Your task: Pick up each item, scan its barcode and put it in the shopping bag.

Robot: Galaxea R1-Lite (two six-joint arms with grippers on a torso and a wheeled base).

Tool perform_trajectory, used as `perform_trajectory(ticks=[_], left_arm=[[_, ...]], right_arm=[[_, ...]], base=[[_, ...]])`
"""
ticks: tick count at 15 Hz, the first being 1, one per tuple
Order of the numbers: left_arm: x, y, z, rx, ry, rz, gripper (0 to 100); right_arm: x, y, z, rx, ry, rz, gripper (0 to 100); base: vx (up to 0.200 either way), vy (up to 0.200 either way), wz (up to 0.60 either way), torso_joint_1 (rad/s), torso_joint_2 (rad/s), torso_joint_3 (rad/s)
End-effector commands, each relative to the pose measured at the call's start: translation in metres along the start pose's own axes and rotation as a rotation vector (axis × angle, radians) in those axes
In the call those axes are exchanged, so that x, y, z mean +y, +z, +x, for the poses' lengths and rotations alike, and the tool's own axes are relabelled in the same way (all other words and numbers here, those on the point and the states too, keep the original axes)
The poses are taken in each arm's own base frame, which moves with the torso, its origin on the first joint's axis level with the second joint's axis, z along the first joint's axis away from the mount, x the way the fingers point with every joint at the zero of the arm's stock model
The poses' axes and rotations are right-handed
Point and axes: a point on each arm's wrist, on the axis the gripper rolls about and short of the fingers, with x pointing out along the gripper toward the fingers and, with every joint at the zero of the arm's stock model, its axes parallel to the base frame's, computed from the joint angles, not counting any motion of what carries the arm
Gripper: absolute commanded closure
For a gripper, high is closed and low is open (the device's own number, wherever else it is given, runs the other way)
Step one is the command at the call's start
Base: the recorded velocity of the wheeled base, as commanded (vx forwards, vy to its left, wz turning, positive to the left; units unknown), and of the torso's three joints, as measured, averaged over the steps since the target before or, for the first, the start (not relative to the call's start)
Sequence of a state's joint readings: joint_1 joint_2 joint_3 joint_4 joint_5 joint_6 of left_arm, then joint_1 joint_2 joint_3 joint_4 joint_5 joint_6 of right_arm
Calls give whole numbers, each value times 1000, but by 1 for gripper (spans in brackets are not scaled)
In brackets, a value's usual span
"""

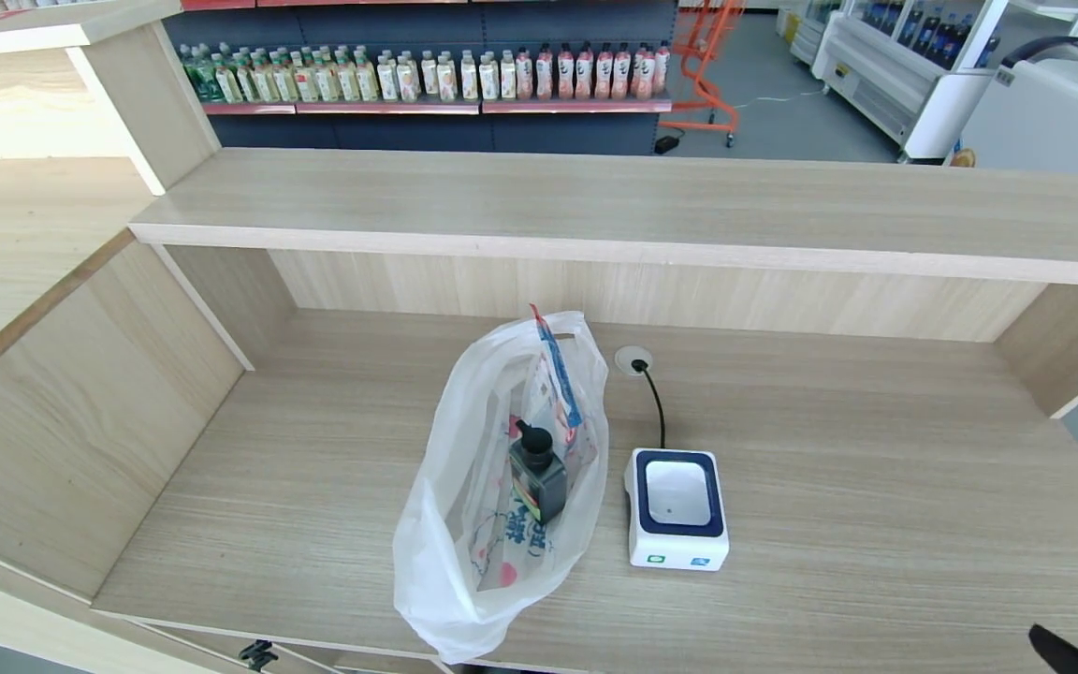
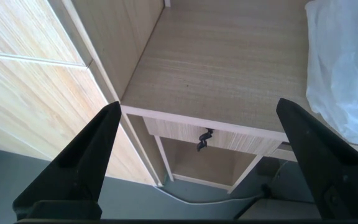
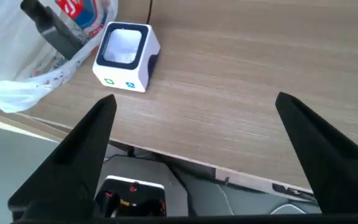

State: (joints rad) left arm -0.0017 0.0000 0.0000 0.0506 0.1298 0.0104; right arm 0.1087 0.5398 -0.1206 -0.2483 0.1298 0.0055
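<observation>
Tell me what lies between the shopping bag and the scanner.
Nothing; only a narrow strip of bare counter separates shopping bag and scanner, in the head view.

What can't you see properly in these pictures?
- Head view: the things lying under the black pump bottle in the shopping bag are blurred by the cloudy plastic.
- Head view: the bottle's label is too small to make out.
- Head view: the two little marks on the front of the scanner are too small.
- Both wrist views: the picture edge cuts off most of the bag.
</observation>
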Motion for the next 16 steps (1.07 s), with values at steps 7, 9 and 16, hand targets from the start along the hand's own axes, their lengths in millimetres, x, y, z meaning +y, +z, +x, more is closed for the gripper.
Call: perform_trajectory(ticks=[7, 9, 16], left_arm=[[0, 0, 0, 2, 1, 1, 0], [0, 0, 0, 2, 1, 1, 0], [0, 0, 0, 2, 1, 1, 0]], right_arm=[[5, -68, -45, -172, -246, -30, 0], [5, -68, -45, -173, -245, -25, 100], [5, -68, -45, -172, -248, -22, 100]], base=[[0, 0, 0, 0, 0, 0], [0, 0, 0, 0, 0, 0], [0, 0, 0, 0, 0, 0]])
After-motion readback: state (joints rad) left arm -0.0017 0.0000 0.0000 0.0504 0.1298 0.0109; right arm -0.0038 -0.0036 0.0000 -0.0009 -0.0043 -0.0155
